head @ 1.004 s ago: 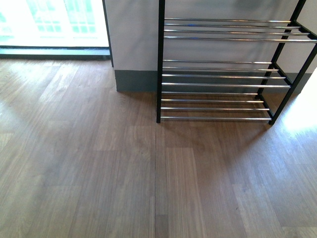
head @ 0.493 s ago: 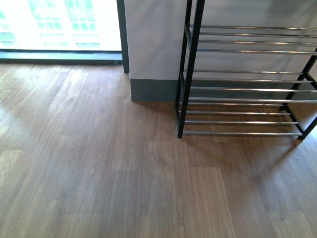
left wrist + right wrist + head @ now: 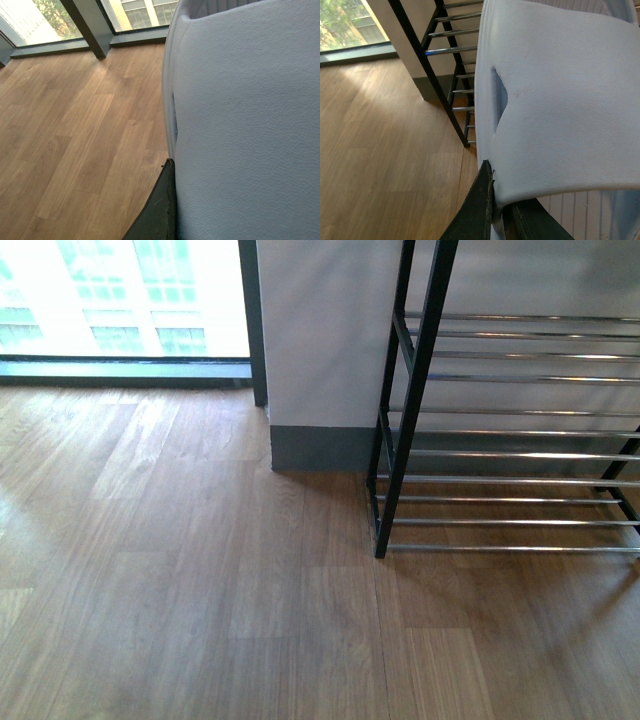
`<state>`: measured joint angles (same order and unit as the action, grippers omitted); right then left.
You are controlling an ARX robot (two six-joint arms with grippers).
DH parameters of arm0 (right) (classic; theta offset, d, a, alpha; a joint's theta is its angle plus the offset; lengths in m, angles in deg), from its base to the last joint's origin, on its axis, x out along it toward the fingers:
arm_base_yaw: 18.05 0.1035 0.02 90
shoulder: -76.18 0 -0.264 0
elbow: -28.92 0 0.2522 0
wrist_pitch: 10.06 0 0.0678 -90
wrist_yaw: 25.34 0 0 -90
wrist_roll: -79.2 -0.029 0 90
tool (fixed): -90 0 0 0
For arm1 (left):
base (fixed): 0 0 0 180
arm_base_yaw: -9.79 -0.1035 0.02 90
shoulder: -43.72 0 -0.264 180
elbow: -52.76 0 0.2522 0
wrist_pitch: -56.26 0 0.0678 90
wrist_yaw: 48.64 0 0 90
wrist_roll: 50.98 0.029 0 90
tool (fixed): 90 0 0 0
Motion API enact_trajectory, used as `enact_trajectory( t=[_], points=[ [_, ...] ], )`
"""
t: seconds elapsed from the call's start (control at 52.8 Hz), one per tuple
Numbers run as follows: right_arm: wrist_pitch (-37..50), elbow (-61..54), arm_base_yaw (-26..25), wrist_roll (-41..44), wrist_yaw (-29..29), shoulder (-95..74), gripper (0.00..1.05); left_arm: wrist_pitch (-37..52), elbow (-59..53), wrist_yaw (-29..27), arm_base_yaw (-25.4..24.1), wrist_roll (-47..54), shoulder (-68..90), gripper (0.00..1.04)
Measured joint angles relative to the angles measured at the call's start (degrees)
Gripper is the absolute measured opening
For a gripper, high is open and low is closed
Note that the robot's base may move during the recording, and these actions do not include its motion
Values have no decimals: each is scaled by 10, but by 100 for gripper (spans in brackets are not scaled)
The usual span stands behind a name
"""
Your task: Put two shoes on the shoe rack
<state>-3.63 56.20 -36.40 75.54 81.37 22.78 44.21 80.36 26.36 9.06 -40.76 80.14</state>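
A brown wood-plank floor (image 3: 200, 590) runs to a bright window (image 3: 120, 300); the black-framed, chrome-barred shoe rack (image 3: 405, 440) stands right, against a white wall (image 3: 320, 340). The right gripper (image 3: 497, 200) pinches a pale blue one-piece slide sandal (image 3: 560, 100), rack behind it. The left gripper (image 3: 162, 200) (one finger visible) touches a second pale blue slide sandal (image 3: 250, 125) above the floor; I cannot tell its grip.

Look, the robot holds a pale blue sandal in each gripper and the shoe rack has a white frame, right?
Not quite. The shoe rack has a black frame, not a white one, as the front view shows. The rest is right: the wrist views show the left sandal and the right sandal, both pale blue and held up off the floor.
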Motion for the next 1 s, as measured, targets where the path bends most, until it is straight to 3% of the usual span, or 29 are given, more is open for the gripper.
enact_trajectory(
  t=[1.004],
  points=[
    [0,0,0,0,0,-1,1,0,0,0,0,0,1,2]
  ],
)
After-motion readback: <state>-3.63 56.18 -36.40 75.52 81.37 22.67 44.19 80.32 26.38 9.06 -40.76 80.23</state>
